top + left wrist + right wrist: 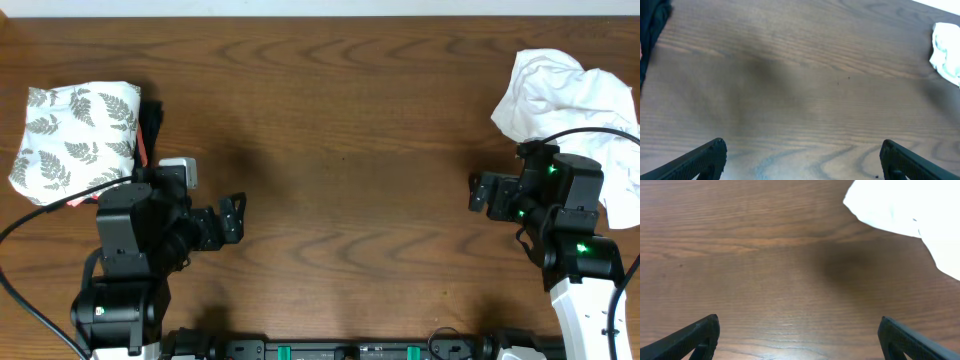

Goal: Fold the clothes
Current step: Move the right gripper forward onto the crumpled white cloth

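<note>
Overhead, the crumpled white T-shirt [565,95] lies bunched at the table's [340,120] far right corner, its upper folds close to the far edge and its right side running out of the picture. The right gripper [482,192] hovers just beside the shirt's near-left hem, pointing toward the middle of the table, its jaws spread wide and holding nothing; part of the shirt is hidden under that arm. From the right wrist, the T-shirt [895,205] fills the upper right corner, apart from the gripper [799,332], whose two dark fingers [695,335] have only bare wood between them. The left gripper [232,218] sits well apart from the shirt, on the opposite side, also gaping wide and empty; in its own camera the T-shirt [946,52] is a small white patch at the right edge. A folded fern-leaf cloth [75,140] lies on black and red garments [150,125] at the far left, just behind the left arm. Between the two grippers a broad stretch of bare wood spans the centre.
</note>
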Action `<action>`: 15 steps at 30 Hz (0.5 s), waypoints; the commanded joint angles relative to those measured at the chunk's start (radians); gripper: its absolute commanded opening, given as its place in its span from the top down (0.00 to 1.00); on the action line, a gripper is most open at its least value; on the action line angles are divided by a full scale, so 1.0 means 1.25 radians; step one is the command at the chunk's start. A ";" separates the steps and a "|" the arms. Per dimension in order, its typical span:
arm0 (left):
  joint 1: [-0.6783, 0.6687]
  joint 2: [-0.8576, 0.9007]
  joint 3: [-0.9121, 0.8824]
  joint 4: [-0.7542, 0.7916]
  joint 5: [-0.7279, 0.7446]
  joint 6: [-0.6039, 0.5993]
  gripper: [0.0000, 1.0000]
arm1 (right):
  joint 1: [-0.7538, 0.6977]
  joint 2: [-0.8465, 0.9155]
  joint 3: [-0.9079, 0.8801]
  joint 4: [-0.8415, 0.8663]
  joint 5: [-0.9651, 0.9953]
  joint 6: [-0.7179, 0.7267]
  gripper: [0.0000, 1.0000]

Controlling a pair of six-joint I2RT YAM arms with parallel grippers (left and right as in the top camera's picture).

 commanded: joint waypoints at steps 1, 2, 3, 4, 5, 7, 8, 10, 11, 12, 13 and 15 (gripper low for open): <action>0.003 0.045 0.044 -0.017 -0.016 -0.025 0.02 | -0.007 0.008 0.037 -0.011 0.076 0.053 0.01; 0.003 0.069 0.060 -0.031 -0.031 -0.025 0.02 | -0.008 0.017 0.057 -0.026 0.114 0.072 0.01; 0.003 0.091 0.077 -0.045 -0.048 -0.025 0.02 | -0.010 0.028 0.078 -0.041 0.143 0.081 0.01; 0.003 0.116 0.095 -0.060 -0.065 -0.025 0.02 | -0.015 0.043 0.104 -0.059 0.167 0.085 0.01; 0.003 0.146 0.117 -0.078 -0.085 -0.025 0.02 | -0.022 0.067 0.139 -0.079 0.187 0.084 0.01; 0.003 0.196 0.155 -0.100 -0.107 -0.023 0.02 | -0.042 0.116 0.205 -0.114 0.204 0.084 0.01; 0.003 0.219 0.171 -0.108 -0.110 -0.022 0.02 | -0.054 0.143 0.239 -0.128 0.207 0.084 0.01; 0.003 0.256 0.197 -0.116 -0.110 -0.022 0.02 | -0.088 0.203 0.307 -0.154 0.207 0.083 0.01; 0.003 0.270 0.204 -0.116 -0.110 -0.022 0.02 | -0.107 0.232 0.336 -0.161 0.206 0.083 0.01; 0.003 0.280 0.207 -0.116 -0.110 -0.022 0.02 | -0.131 0.266 0.370 -0.168 0.198 0.081 0.01; 0.003 0.285 0.208 -0.116 -0.110 -0.022 0.02 | -0.151 0.292 0.396 -0.172 0.182 0.069 0.01; 0.003 0.289 0.208 -0.116 -0.110 -0.021 0.02 | -0.202 0.354 0.450 -0.173 0.131 0.026 0.01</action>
